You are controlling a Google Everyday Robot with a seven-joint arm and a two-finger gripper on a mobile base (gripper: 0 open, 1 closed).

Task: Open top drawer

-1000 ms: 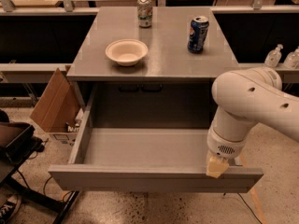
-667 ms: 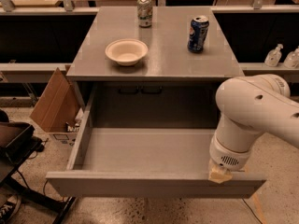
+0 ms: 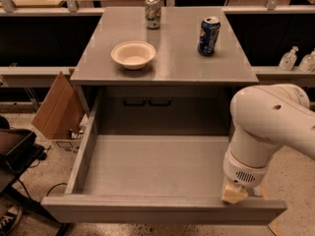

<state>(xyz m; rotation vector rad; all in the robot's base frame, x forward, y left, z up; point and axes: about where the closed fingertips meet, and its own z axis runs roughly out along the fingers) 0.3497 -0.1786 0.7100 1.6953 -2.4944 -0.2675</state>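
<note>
A brown cardboard box [image 3: 55, 109] leans left of the top drawer [image 3: 147, 168], a wide, smooth grey box standing far out. A cream bowl [image 3: 133, 54], a pale can [image 3: 152, 11] and a blue can [image 3: 208, 36] stand on the tabletop [image 3: 177, 58] above. The gripper [image 3: 234, 193] meets the drawer's front-right rim and grips it.

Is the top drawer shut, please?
No, the top drawer stands pulled far out, its interior exposed, with the gripper at its front panel's right end.

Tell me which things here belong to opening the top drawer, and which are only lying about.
Belong to the job: top drawer, pulled out; hand, at the right end of its front panel.
Lying about: white bowl, blue can, pale can, all on the countertop; cardboard box at left.
</note>
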